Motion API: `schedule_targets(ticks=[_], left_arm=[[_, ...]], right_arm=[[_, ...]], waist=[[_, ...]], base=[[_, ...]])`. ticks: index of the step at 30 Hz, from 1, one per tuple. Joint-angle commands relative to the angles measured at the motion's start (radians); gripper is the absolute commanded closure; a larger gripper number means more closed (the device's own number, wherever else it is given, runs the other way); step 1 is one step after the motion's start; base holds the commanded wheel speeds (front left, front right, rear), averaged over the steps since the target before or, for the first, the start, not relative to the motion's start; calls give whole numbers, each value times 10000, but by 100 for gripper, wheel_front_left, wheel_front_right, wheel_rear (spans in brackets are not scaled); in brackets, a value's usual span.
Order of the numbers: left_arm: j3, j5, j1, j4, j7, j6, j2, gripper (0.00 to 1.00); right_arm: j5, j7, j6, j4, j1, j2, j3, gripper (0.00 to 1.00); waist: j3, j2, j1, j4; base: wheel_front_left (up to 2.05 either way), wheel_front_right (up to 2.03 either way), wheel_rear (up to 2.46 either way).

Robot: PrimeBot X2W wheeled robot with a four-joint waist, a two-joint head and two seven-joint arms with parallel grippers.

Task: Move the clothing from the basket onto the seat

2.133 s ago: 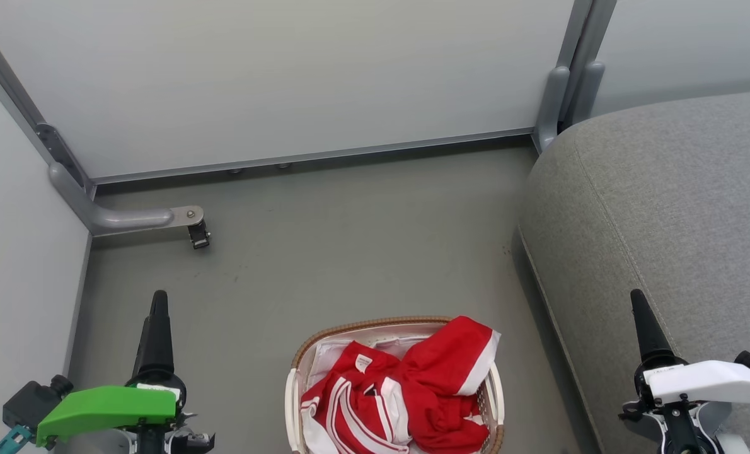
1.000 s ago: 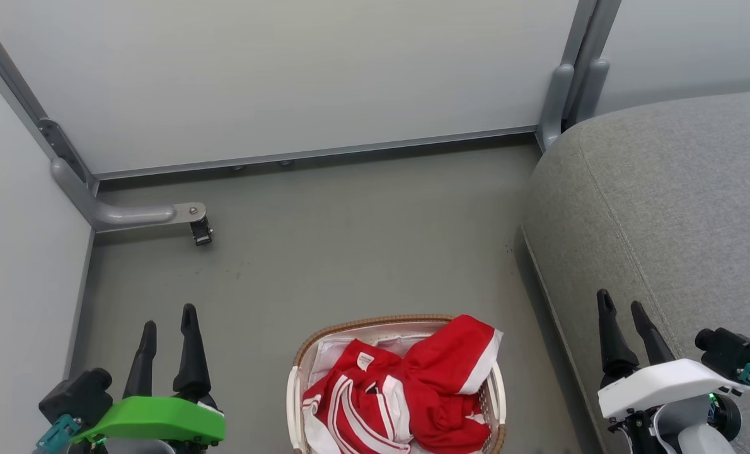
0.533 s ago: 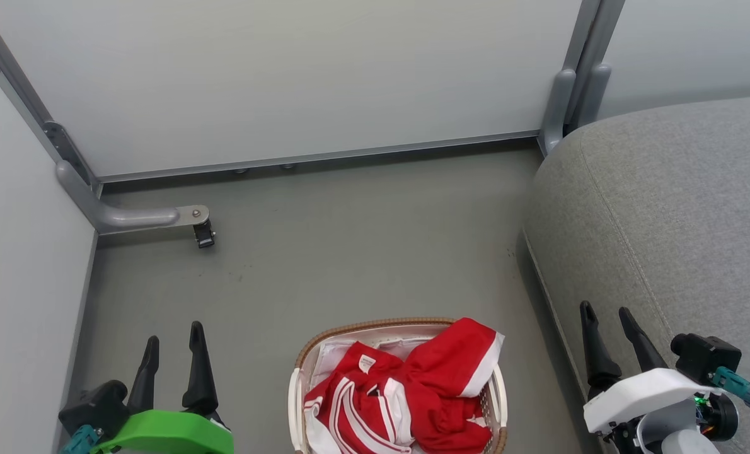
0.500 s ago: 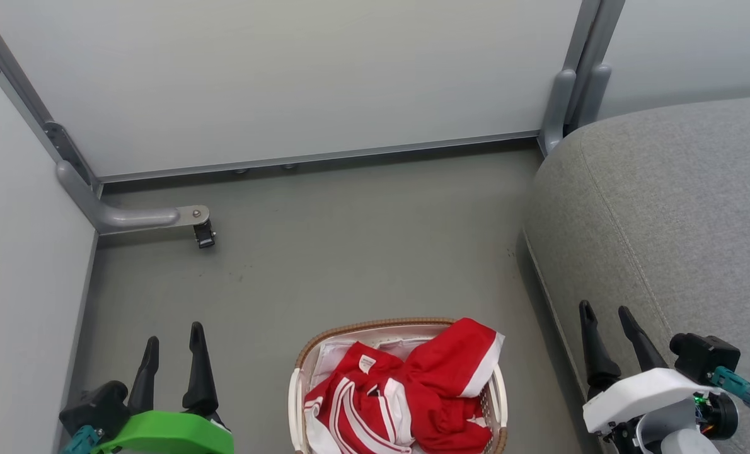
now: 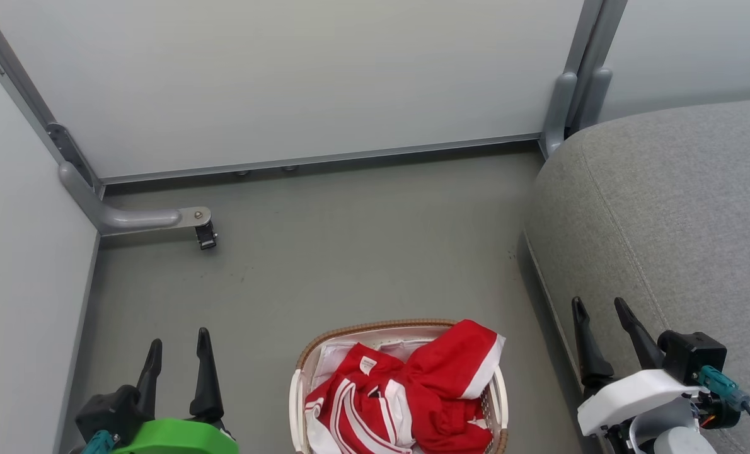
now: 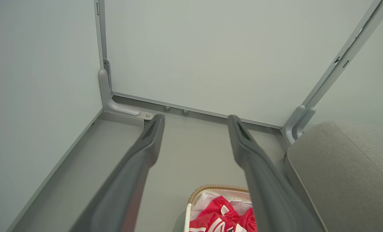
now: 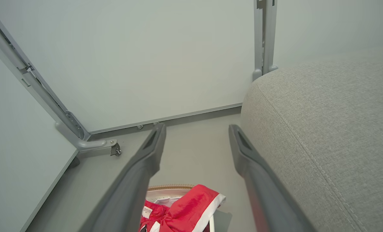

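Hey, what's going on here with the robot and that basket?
Nothing is being handled yet. The red clothing lies heaped in the basket on the floor, one piece draped over its rim. The left gripper and right gripper hang open and empty on either side. No clothing shows on the grey seat.

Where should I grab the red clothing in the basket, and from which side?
Grip the clothing by its raised, white-trimmed fold over the right rim of the basket. It stands highest and looks loose, so probably come down from above with the open right gripper, fingers straddling it.
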Motion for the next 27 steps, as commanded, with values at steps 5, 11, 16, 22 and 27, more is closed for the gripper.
schedule_targets(ticks=[5,11,16,22,27], left_arm=[[-43,495,158,55,-176,21,76,0],[-73,649,152,185,-278,60,79,0],[-128,998,131,217,-365,108,80,0],[-190,1383,184,246,-470,112,83,0],[-230,1618,213,269,-525,118,87,0]], right_arm=[[-544,-203,3,-96,64,-62,41,0],[-977,-312,3,-142,88,-67,60,0],[-1323,-395,4,-143,129,-72,86,0],[-1744,-493,4,-144,131,-76,129,0],[-1915,-547,2,-140,143,-79,125,0]], waist=[[6,0,0,-11],[31,0,0,-5],[57,0,0,9],[83,0,0,2],[101,0,0,1]], base=[[0,0,0],[0,0,0],[0,0,0],[0,0,0],[0,0,0]])
